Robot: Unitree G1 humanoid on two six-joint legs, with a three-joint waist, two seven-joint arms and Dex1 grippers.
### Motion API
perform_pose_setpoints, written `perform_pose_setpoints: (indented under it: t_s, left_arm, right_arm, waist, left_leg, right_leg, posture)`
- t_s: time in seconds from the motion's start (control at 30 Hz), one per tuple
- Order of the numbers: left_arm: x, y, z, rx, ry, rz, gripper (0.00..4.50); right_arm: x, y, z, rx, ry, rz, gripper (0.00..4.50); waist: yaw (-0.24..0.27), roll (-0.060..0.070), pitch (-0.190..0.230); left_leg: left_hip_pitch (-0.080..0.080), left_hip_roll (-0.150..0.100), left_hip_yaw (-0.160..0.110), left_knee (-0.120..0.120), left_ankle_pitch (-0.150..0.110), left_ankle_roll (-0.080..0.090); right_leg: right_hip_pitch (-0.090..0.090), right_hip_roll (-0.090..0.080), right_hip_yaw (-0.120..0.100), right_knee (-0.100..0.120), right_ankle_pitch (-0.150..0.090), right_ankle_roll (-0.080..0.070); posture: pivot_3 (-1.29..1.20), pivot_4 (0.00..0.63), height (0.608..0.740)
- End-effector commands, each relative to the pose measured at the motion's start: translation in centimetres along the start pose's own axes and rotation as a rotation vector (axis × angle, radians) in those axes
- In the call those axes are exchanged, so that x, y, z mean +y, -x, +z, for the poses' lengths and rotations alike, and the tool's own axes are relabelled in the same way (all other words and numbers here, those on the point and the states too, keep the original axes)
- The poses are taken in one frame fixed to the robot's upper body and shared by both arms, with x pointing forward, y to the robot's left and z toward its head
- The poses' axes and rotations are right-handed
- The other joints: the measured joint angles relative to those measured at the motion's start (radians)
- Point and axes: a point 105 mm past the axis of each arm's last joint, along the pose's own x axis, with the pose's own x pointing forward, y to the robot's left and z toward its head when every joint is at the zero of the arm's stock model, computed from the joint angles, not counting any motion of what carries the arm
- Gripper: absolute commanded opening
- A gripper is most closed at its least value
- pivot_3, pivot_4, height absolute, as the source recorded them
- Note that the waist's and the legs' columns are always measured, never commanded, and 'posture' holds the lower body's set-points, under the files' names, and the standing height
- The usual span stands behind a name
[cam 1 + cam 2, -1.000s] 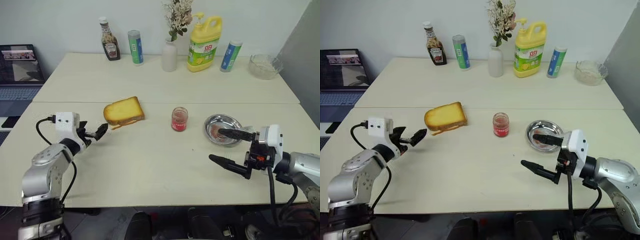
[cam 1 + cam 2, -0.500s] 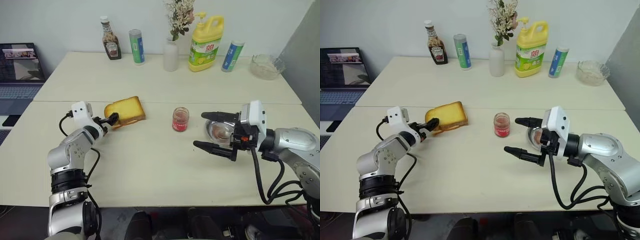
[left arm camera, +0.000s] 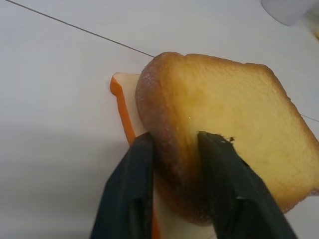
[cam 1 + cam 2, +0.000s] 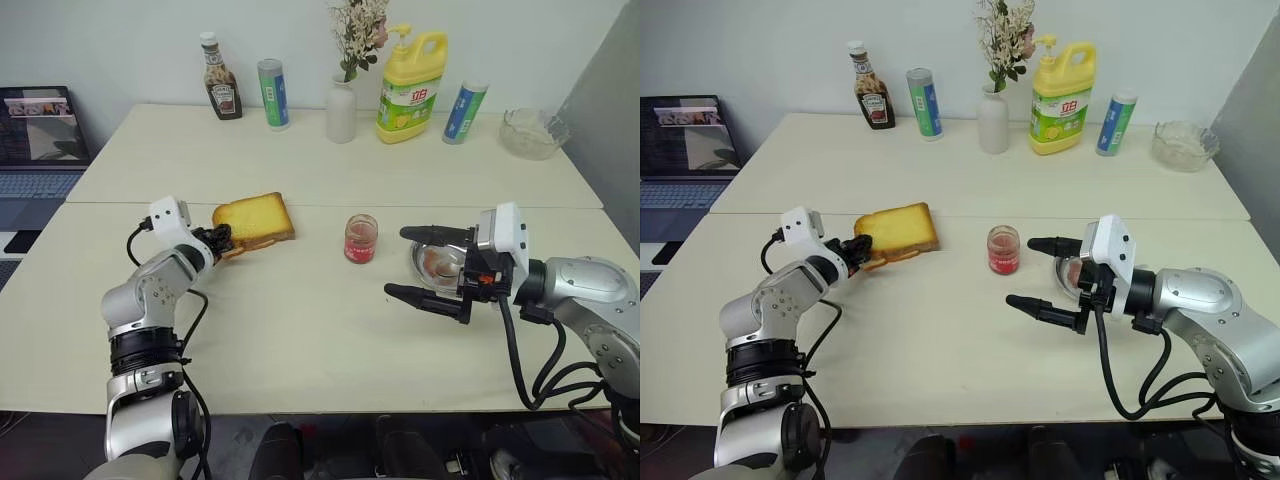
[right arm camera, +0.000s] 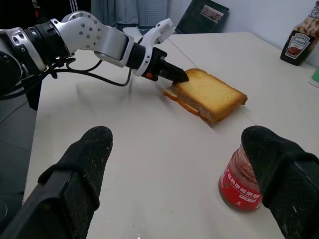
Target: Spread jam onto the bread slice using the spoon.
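Observation:
The bread slice (image 4: 255, 219), thick and golden with a brown crust, lies left of the table's middle on a thinner pale slice with an orange edge (image 3: 124, 99). My left gripper (image 4: 222, 240) is shut on the bread slice's near-left crust corner, one finger on each side (image 3: 174, 144). The jam (image 4: 360, 238) is a small glass jar of red jam standing at the middle. Just right of the jar, my right gripper (image 4: 398, 262) hangs open, fingers spread wide and pointing left, in front of a round steel dish (image 4: 415, 258). The spoon is hidden.
Along the back edge stand a ketchup bottle (image 4: 219, 78), two cans, a white vase with flowers (image 4: 340, 110), a yellow detergent bottle (image 4: 410, 73) and a glass bowl (image 4: 530, 130). A laptop (image 4: 35, 140) sits off to the left.
My left gripper reached forward to the bread slice and closed on its crust corner. My right gripper moved a little left and back toward the jar, staying open.

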Motion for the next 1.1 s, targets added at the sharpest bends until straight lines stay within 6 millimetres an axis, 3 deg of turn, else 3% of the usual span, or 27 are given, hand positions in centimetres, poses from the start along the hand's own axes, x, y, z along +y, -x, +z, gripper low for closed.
perform_pose_setpoints:
  t_s: [0.03, 0.17, 0.5, 0.63, 0.87, 0.97, 1.1]
  left_arm:
    - [-1.3, 0.5, 2.0, -0.068, -0.015, -0.039, 0.02]
    - [-2.0, 1.0, 2.2, -0.067, -0.020, -0.086, 0.02]
    - [-5.2, 6.6, 2.1, 0.068, -0.037, -0.440, 0.02]
    - [-7.7, 9.7, -1.5, 0.236, -0.015, -0.631, 0.02]
    - [-9.6, 10.8, -6.1, 0.382, -0.070, -0.690, 0.02]
    - [-9.9, 11.1, -7.8, 0.409, -0.121, -0.682, 0.02]
    - [-8.7, 11.3, -9.4, 0.440, -0.179, -0.632, 0.02]
  right_arm:
    - [0.2, -0.1, 0.9, -0.026, 0.036, 0.006, 4.50]
    - [0.1, -0.1, 0.9, -0.025, 0.038, 0.004, 4.50]
    - [0.5, 2.3, -1.1, 0.099, -0.008, 0.032, 4.50]
    - [1.2, 3.9, -2.2, 0.192, -0.043, 0.069, 4.50]
    - [2.1, 4.2, -2.8, 0.230, -0.061, 0.103, 4.50]
    - [2.6, 4.3, -3.1, 0.239, -0.070, 0.106, 4.50]
    - [3.5, 4.1, -2.9, 0.222, -0.095, 0.132, 4.50]
  waist:
    - [0.000, 0.000, 0.000]
    - [0.000, 0.000, 0.000]
    - [-0.003, 0.000, 0.000]
    - [-0.003, 0.000, 0.000]
    - [-0.002, -0.001, 0.000]
    - [-0.002, -0.001, 0.000]
    - [-0.002, -0.001, 0.000]
  left_leg:
    - [0.000, 0.000, 0.000, 0.000, 0.000, 0.000]
    - [0.000, 0.000, 0.000, 0.000, 0.000, 0.000]
    - [0.000, 0.000, 0.000, -0.001, 0.000, 0.000]
    - [0.000, 0.000, 0.001, -0.001, 0.000, 0.000]
    - [0.001, 0.000, -0.001, 0.000, 0.000, 0.000]
    - [0.001, 0.000, 0.001, 0.000, 0.000, 0.000]
    - [0.001, 0.000, 0.001, 0.000, 0.000, 0.000]
  right_leg:
    - [0.000, 0.000, 0.000, 0.000, 0.000, 0.000]
    - [0.000, 0.000, 0.000, 0.000, 0.000, 0.000]
    - [0.000, 0.000, 0.000, 0.000, 0.000, 0.000]
    - [0.000, -0.001, 0.001, -0.001, 0.000, 0.000]
    - [0.000, 0.000, 0.000, 0.000, -0.002, 0.003]
    - [0.000, 0.000, 0.002, -0.001, -0.002, 0.004]
    - [0.000, 0.000, 0.002, -0.001, -0.001, 0.001]
  posture:
    - [0.00, 0.150, 0.740]
    - [0.00, 0.150, 0.740]
    - [0.00, 0.150, 0.740]
    - [0.00, 0.150, 0.740]
    - [0.00, 0.150, 0.740]
    - [0.00, 0.150, 0.740]
    - [0.00, 0.150, 0.740]
